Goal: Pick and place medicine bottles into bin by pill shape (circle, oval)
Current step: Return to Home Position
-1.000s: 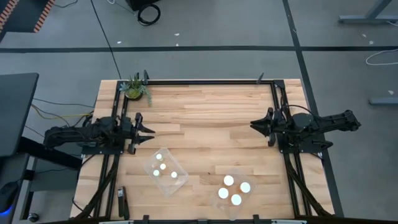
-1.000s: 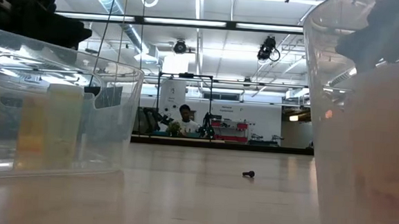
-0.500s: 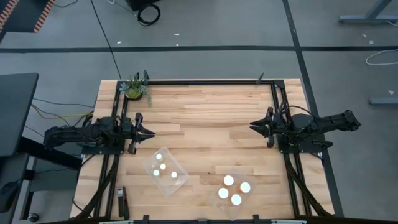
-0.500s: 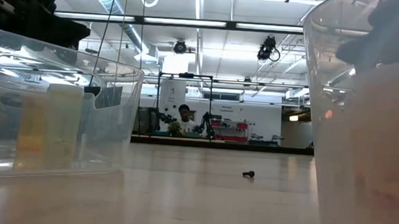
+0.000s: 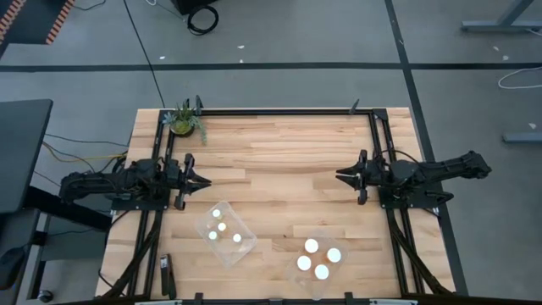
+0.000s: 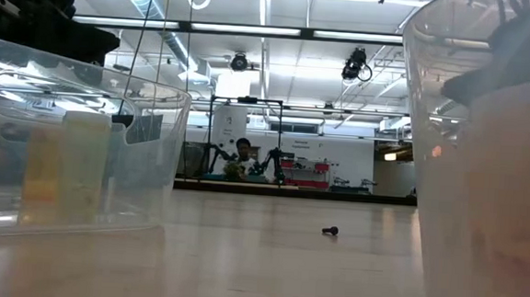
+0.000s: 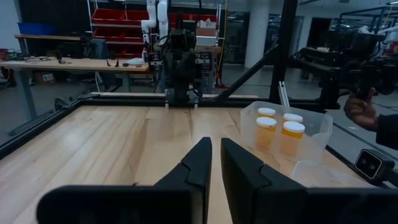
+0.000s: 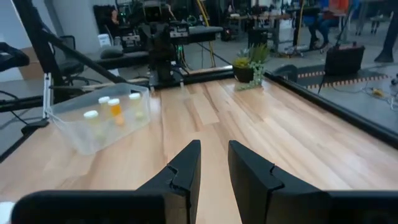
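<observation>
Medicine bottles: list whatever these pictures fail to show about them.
- Pill shapes: high view shows only white caps in the left tub and right tub; too small.
- Low view: tub walls blur the bottles.
- Labels: unreadable in both wrist views, too far off.

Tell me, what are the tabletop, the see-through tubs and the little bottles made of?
The tabletop looks like sealed wood: pale planks with visible grain. The tubs seem clear, glossy plastic, since you see through their walls. The bottles look like translucent amber plastic, possibly glass, with opaque white caps.
</observation>
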